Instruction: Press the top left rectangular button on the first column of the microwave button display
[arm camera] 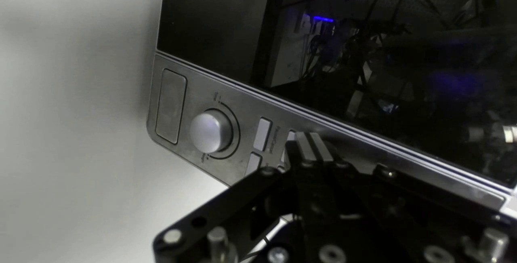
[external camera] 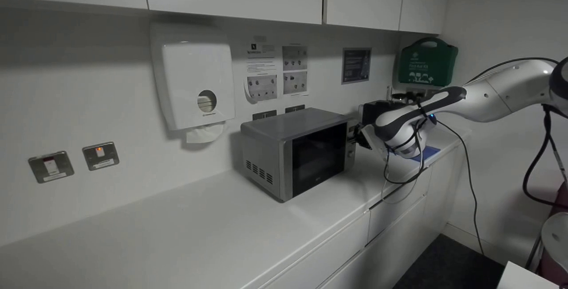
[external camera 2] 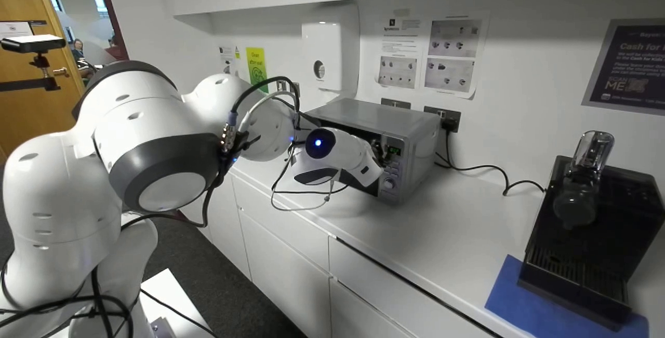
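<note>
In the wrist view we are seeing the gripper (arm camera: 313,146) with its two fingers (arm camera: 305,146) lying together, side by side. Their tips are covering part of a control panel (arm camera: 246,107), just beside the pale rectangular buttons (arm camera: 262,133); we are failing to make out whether they are touching one. Past the buttons a round silver knob (arm camera: 211,131) is protruding, and beyond it an outlined rectangular plate (arm camera: 171,105) is occupying the panel's end. Along the panel a dark glass door (arm camera: 226,32) is throwing back dim reflections.

In both exterior views we are finding the silver-grey microwave (external camera: 284,147) standing upright on the white bench (external camera: 177,235), in front of the wall (external camera: 111,93); a small green display (external camera 2: 394,150) is glowing near the gripper. The white arm (external camera: 492,98) is hanging partly over the bench. Farther along, a black coffee machine (external camera 2: 618,213) is standing on a blue sheet (external camera 2: 509,291). On the wall we are noticing a white towel dispenser (external camera: 195,71), some printed notices (external camera: 262,65) and, near the corner, a green first-aid case (external camera: 428,65).
</note>
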